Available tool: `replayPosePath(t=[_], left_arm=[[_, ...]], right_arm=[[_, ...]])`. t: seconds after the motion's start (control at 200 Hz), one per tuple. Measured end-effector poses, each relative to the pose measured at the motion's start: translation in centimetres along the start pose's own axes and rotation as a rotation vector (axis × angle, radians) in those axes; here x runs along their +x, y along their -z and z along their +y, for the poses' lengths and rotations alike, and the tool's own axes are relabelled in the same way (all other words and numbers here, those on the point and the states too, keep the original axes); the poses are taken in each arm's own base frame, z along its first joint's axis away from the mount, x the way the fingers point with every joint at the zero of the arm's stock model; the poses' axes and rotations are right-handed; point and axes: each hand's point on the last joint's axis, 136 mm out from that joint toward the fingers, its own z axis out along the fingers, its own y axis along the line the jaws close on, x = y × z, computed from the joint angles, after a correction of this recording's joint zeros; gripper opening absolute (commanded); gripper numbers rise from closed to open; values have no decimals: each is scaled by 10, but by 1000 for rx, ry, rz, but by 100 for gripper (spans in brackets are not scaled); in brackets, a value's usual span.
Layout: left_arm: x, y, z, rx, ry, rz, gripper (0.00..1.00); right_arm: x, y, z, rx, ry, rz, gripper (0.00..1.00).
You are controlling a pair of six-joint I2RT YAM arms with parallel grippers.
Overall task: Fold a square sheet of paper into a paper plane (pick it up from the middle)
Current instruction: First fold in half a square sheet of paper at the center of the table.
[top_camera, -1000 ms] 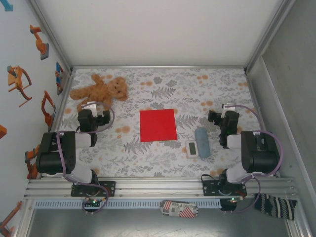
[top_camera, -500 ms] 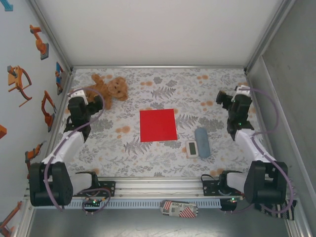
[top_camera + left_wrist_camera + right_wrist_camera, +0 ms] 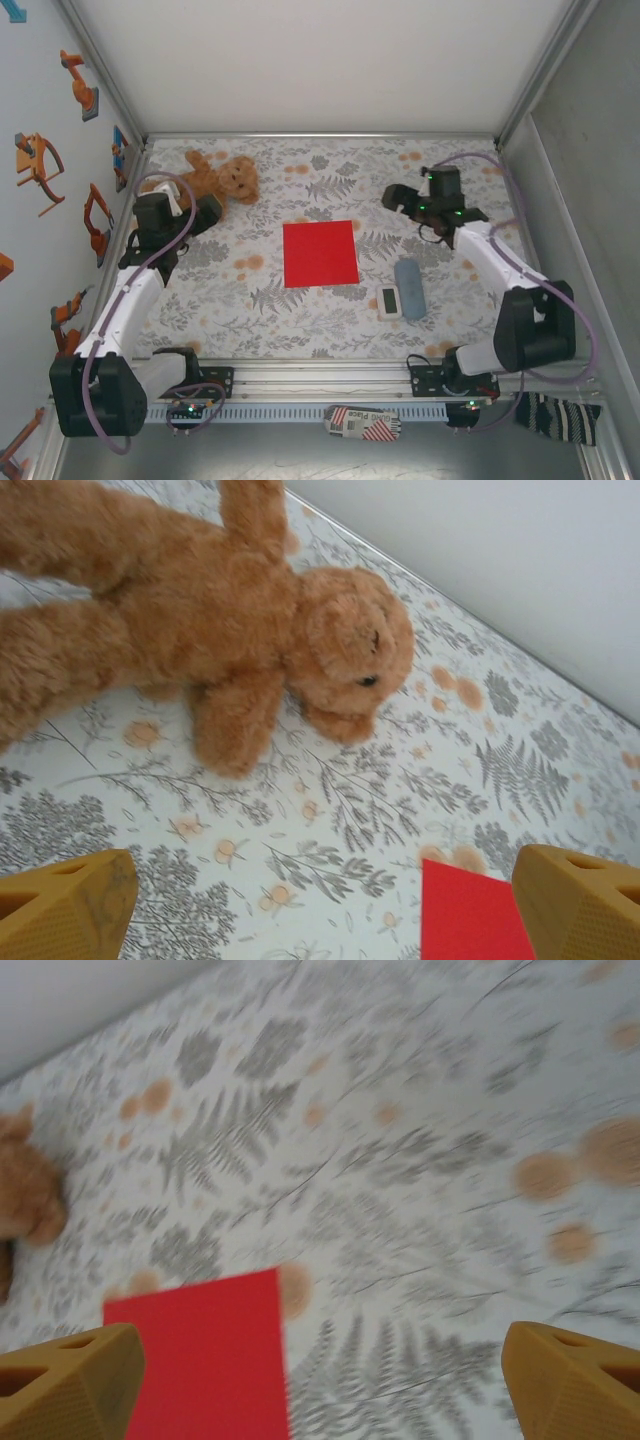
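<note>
Roughly between the left gripper (image 3: 207, 210) and right gripper (image 3: 393, 197) — both spread wide, holding nothing — the square sheet of paper (image 3: 320, 254) lay flat, apart from each. Overhead, a white timer (image 3: 390, 301) sat near its corner; the left wrist camera caught a teddy bear (image 3: 250, 630) face-on.

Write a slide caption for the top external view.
Flat red paper square between left arm and right arm; teddy bear far left, timer and grey block near right.
</note>
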Motion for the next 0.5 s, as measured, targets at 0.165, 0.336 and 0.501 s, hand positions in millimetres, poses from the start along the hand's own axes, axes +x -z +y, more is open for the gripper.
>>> replayPosePath(t=[0.165,0.336,0.501], left_arm=[[9,-3,-6,26,16,39,96],[22,-12,-8,33,29,89,96],[39,-23,-9,31,40,154,96]], right_arm=[[43,-33,57,-52,95,153,87],[96,-65,86,-45,159,303,84],[130,-83,89,30,193,388,84]])
